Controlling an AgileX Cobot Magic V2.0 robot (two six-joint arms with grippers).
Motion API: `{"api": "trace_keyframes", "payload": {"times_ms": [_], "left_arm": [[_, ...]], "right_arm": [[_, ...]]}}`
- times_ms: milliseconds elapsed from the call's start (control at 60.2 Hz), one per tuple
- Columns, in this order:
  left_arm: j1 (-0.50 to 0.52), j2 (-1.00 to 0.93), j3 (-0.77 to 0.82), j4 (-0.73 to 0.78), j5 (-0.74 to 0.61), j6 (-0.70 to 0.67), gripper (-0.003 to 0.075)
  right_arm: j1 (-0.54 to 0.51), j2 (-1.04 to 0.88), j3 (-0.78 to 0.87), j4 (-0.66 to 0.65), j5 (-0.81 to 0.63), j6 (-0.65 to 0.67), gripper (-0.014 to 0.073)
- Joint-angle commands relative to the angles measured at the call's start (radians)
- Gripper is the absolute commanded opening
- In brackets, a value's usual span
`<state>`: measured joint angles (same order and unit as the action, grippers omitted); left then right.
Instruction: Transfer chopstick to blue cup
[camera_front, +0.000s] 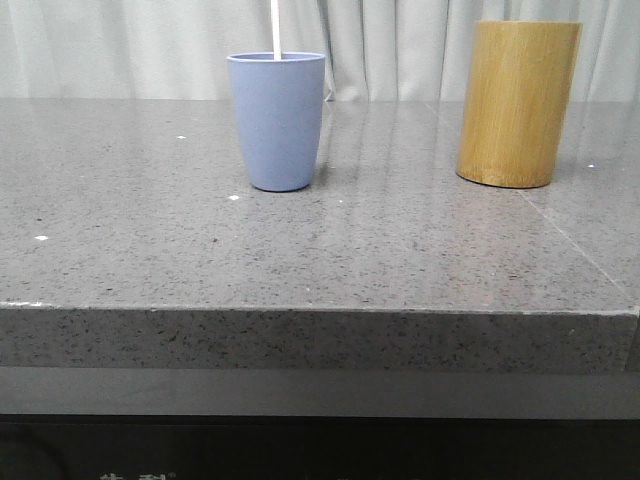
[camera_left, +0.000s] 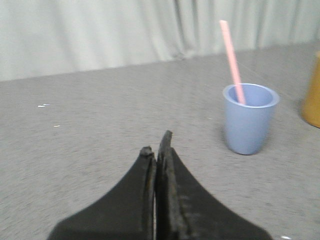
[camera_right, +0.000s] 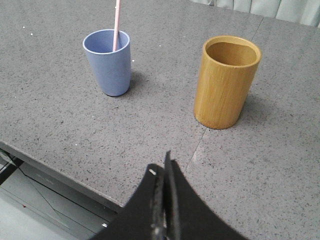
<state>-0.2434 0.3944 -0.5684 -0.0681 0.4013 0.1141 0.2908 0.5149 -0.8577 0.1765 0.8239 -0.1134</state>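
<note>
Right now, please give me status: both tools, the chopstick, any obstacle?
Left tool shut, empty. Right tool shut, empty. Chopstick standing in blue cup. Wooden cylinder apart to the right, empty, not in the way.

The chopstick (camera_front: 275, 30) top is cropped; its lower end, perhaps resting inside, is hidden.

From my right wrist camera, the right gripper (camera_right: 164, 172) has its fingers pressed together, empty. Beyond it, the chopstick (camera_right: 117, 25) stands in the blue cup (camera_right: 109, 65), well apart from the wooden cylinder (camera_right: 226, 82) on the grey table (camera_right: 60, 120).
</note>
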Motion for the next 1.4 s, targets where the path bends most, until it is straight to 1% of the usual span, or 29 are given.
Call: {"api": "trace_keyframes", "payload": {"times_ms": [0, 100, 199, 283, 416, 565, 715, 1380], "left_arm": [[0.068, -0.096, 0.108, -0.004, -0.190, -0.003, -0.0019], [0.142, -0.215, 0.253, -0.010, -0.260, -0.003, -0.0019], [0.186, -0.294, 0.362, -0.010, -0.304, -0.003, -0.0019], [0.196, -0.325, 0.431, -0.010, -0.341, -0.003, -0.0019], [0.196, -0.332, 0.491, -0.010, -0.410, -0.003, -0.0019], [0.196, -0.365, 0.538, -0.010, -0.466, -0.003, -0.0019], [0.196, -0.425, 0.579, -0.010, -0.491, -0.003, -0.0019], [0.209, -0.425, 0.579, -0.010, -0.491, -0.003, -0.0019]], "right_arm": [[-0.007, 0.002, -0.024, 0.005, -0.075, -0.002, -0.0067], [-0.007, 0.002, -0.024, 0.005, -0.075, -0.002, -0.0067], [-0.007, 0.002, -0.024, 0.005, -0.075, -0.002, -0.0067], [-0.007, 0.002, -0.024, 0.005, -0.075, -0.002, -0.0067], [-0.007, 0.002, -0.024, 0.005, -0.075, -0.002, -0.0067], [-0.007, 0.002, -0.024, 0.005, -0.074, -0.002, -0.0067], [-0.007, 0.002, -0.024, 0.005, -0.074, -0.002, -0.0067], [-0.007, 0.002, -0.024, 0.005, -0.073, -0.002, -0.0067]]}}
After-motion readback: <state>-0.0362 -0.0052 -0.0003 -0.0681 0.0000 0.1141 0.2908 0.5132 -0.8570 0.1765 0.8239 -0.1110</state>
